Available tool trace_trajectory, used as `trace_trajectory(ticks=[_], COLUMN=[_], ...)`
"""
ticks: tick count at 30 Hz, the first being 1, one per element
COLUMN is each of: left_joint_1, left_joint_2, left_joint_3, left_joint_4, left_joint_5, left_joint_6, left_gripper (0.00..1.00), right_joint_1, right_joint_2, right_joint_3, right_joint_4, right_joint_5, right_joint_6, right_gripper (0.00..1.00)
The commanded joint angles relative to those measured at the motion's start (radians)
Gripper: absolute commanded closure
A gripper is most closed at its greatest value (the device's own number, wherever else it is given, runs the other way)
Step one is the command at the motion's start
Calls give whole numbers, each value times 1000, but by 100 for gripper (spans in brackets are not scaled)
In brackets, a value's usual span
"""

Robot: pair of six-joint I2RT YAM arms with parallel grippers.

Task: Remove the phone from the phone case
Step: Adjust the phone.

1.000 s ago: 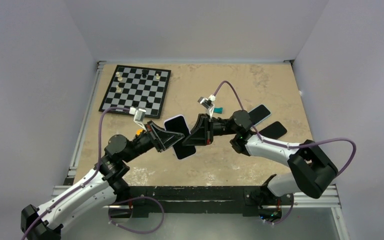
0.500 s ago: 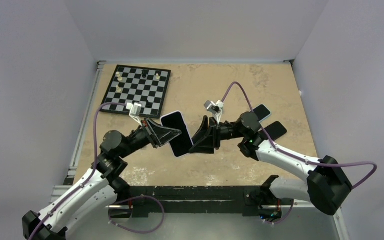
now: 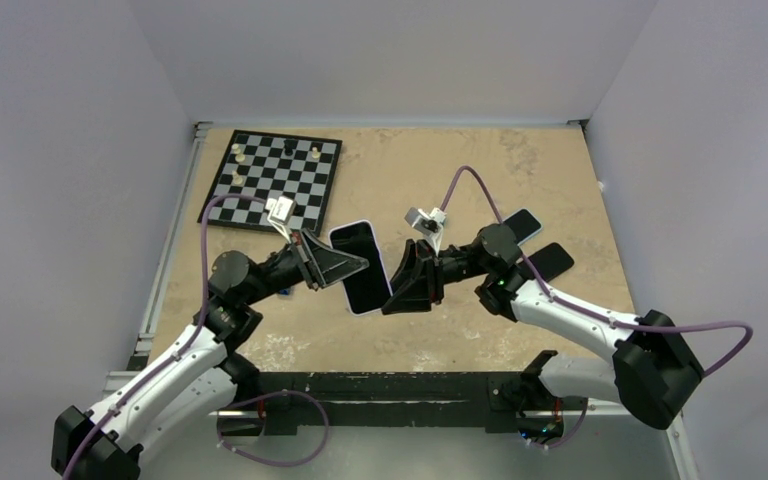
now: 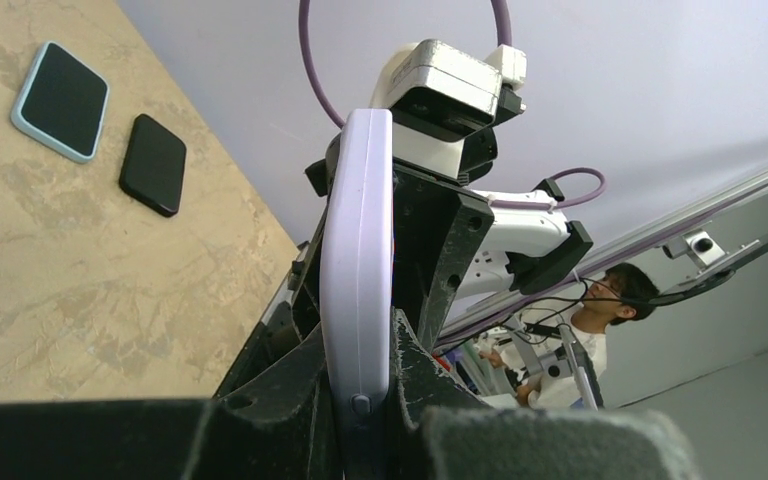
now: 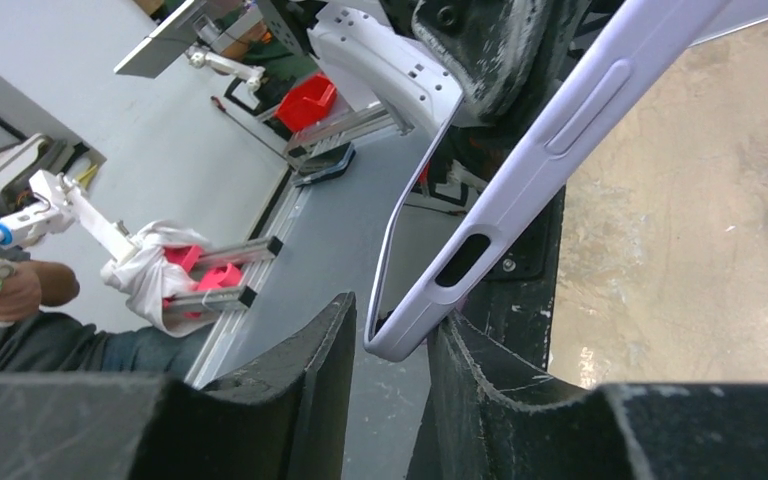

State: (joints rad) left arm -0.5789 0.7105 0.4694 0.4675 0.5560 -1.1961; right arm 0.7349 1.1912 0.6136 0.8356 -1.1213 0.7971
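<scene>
Right claw (image 5: 396, 325) back astride phone (image 3: 360, 262)

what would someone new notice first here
A phone in a pale lilac case hangs in mid-air over the table's centre. The left pincer clamps it and the right pincer straddles its other side. Next come the chessboard at the far left corner with a few pieces on it, and a blue-edged phone and a black one lying flat at the right.
</scene>
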Motion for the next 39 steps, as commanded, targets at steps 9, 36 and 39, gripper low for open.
trace_trajectory(ticks=[9,36,39], left_joint_1=[20,18,19], left_joint_2=[12,80,61], left_joint_3=[66,-3,-4], left_joint_4=[143,391,372], left_joint_5=[66,97,83], left_joint_6=[-80,-476,-464], left_gripper=[100,100,100], right_joint_1=[13,107,109], right_joint_2=[9,64,48], right_joint_3=[45,372,351], right_joint_4=[57,-268,-284], right_joint_5=[-81,311,509], right_joint_6=[-87,-738,-709], right_gripper=[96,100,100])
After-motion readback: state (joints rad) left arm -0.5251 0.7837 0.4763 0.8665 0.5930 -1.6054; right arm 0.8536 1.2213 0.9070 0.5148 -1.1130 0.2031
